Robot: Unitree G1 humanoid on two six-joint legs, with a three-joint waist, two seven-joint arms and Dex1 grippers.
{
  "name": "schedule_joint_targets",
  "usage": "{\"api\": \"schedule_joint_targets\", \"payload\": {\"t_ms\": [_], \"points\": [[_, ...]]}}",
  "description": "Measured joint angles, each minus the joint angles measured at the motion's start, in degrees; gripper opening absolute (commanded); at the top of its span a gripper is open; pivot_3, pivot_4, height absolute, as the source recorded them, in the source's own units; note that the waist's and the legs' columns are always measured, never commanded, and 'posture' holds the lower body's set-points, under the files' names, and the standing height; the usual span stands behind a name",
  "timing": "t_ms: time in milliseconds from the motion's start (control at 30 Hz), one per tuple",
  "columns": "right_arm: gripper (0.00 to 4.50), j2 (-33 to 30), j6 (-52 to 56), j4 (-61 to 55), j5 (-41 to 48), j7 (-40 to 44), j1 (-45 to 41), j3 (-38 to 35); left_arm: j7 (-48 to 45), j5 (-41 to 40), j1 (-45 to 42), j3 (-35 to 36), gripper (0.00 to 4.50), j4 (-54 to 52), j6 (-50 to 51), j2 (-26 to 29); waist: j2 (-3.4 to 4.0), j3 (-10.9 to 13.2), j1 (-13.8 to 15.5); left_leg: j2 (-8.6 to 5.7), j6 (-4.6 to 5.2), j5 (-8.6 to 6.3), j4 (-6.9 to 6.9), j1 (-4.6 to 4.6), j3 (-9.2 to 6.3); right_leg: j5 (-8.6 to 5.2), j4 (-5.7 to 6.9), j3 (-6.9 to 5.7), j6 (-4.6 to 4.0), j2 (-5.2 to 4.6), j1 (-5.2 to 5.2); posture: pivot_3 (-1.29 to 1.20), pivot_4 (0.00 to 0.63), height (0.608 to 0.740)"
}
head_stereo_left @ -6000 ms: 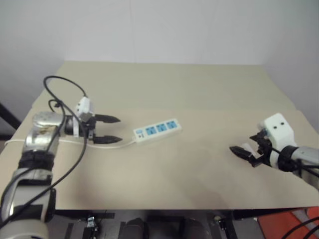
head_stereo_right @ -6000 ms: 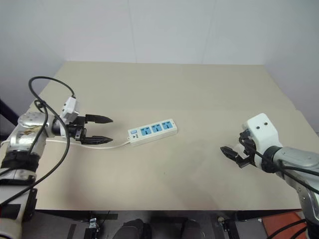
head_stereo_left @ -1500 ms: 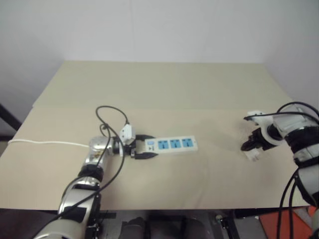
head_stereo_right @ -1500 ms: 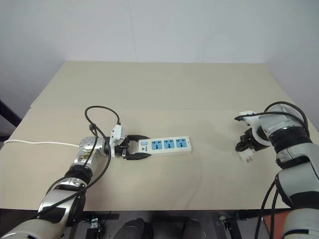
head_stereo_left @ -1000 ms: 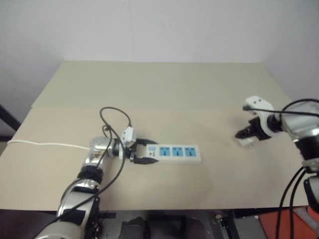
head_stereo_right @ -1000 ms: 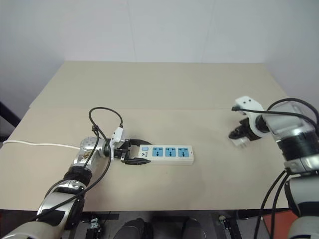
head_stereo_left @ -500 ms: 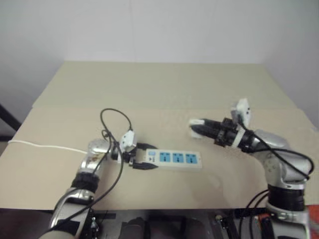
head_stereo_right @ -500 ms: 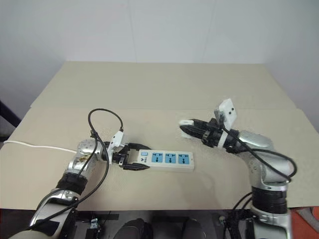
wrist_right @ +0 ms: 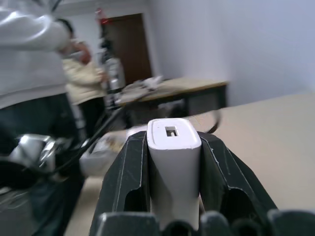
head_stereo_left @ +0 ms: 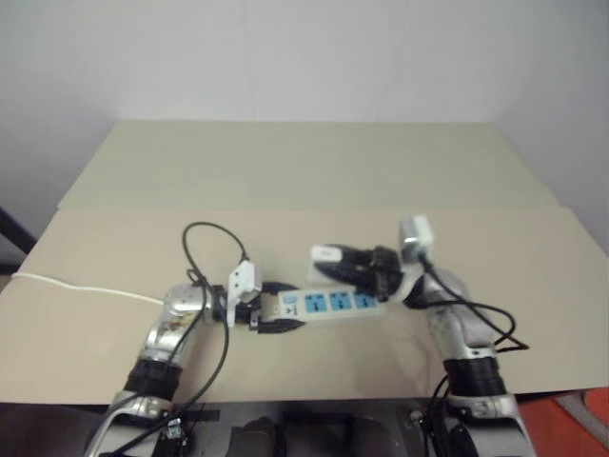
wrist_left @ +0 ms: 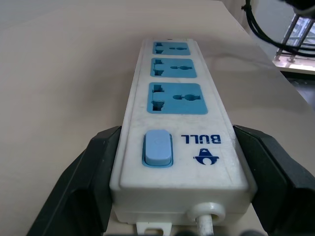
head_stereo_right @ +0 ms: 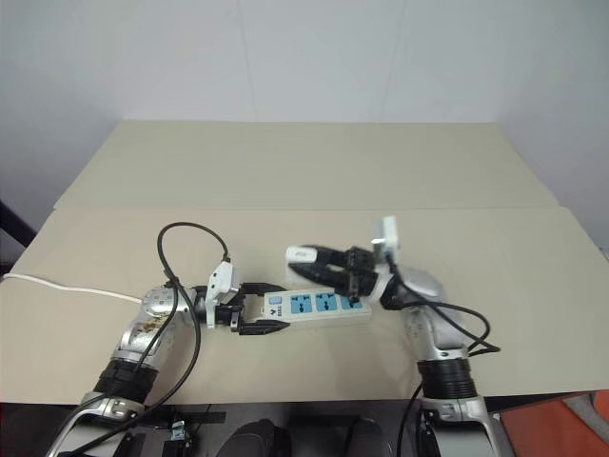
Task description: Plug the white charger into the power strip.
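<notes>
The power strip (head_stereo_left: 333, 303) lies flat on the beige table (head_stereo_left: 285, 171) with its three blue socket faces up. My left gripper (head_stereo_left: 285, 307) is shut on its switch end, and in the left wrist view the black fingers (wrist_left: 91, 169) press both long sides of the strip (wrist_left: 179, 105). The strip's thin white cord (head_stereo_left: 76, 286) runs off to the left. My right gripper (head_stereo_left: 341, 259) is shut on the white charger (head_stereo_left: 325, 254) and holds it in the air, roughly level and pointing left, just behind the strip. The right wrist view shows the charger (wrist_right: 173, 152) clamped between both fingers (wrist_right: 129, 172).
The table's front edge (head_stereo_left: 285, 398) lies close below the strip. Black arm cables loop over the left wrist (head_stereo_left: 214, 249) and beside the right forearm (head_stereo_left: 495, 333). In the right wrist view, people (wrist_right: 29, 73) stand by another table (wrist_right: 182, 91) beyond this one.
My right gripper has swung left and nearer with the charger, from the table's right side to just behind the strip. The left gripper has moved right and closed on the strip's switch end.
</notes>
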Motion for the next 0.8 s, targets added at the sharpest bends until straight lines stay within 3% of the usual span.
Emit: {"api": "schedule_joint_targets", "payload": {"t_ms": [433,800], "points": [[1.10,-0.2,-13.8,17.0,-6.1,4.9,-9.8,3.9,-1.4,-2.3,0.1,-1.2,3.27,-1.0,1.2,2.4,0.02,0.0,-0.4,0.04,-0.09,0.04,-0.06,-0.02,0.02,0.00,0.01,0.05,-0.01,0.03,-0.13,0.00,0.150,0.740],[1.10,-2.1,-13.1,15.5,-6.0,3.6,-7.0,4.2,-1.5,-2.2,-0.4,-1.7,3.27,-0.1,0.1,2.6,0.02,0.0,-0.3,0.04,-0.12,0.05,-0.06,-0.03,0.04,0.00,0.01,0.05,-0.01,0.03,-0.13,0.00,0.150,0.740]]}}
